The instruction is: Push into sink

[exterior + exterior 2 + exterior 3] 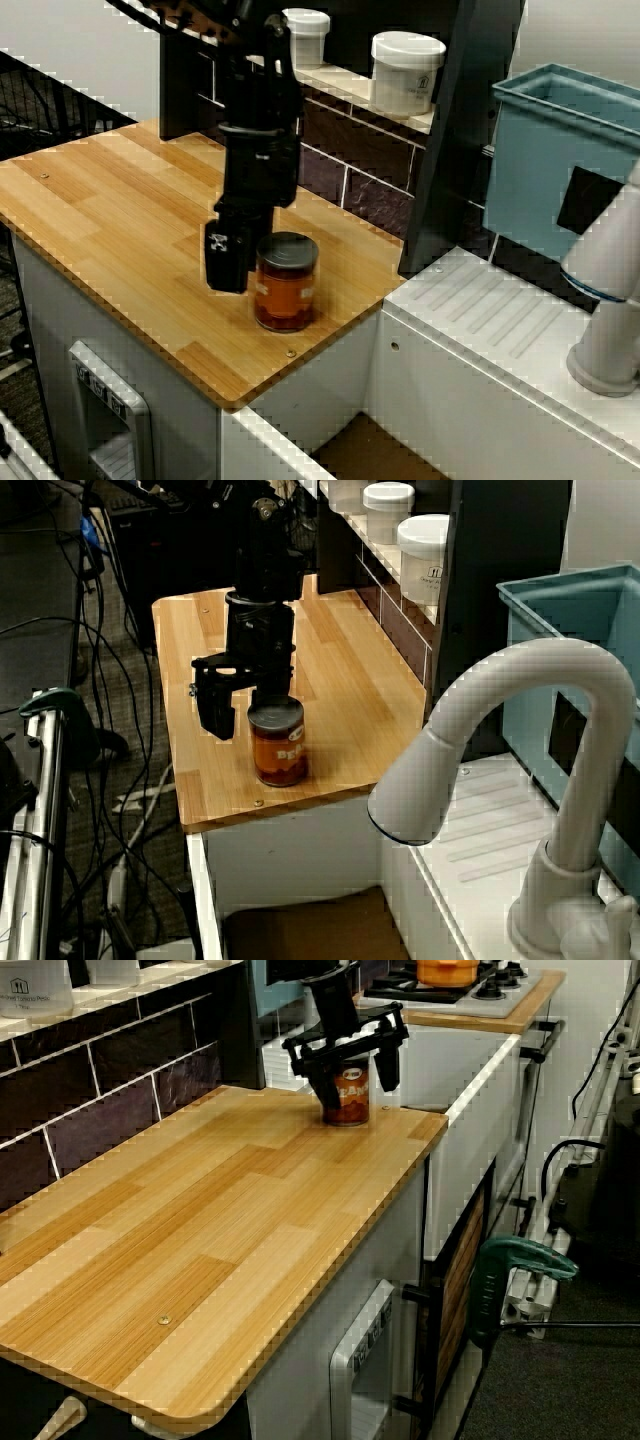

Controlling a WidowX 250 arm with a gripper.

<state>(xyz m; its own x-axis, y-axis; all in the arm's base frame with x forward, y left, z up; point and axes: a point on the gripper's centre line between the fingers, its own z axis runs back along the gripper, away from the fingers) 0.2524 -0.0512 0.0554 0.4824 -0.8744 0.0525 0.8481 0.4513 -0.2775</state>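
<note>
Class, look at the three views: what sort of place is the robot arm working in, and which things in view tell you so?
Most likely a mock kitchen. A white faucet arches over a sunken sink beside a wooden counter, and a stove with a pot stands further along.

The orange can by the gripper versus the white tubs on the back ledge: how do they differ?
The orange can is amber-orange with a dark lid; the white tubs are white all over, lids included. The can stands on the wooden counter near its sink-side edge, beside the open gripper; the tubs stand up on the tiled ledge against the wall, away from the gripper. The tubs look wider. Both are upright, lidded cylinders.
</note>
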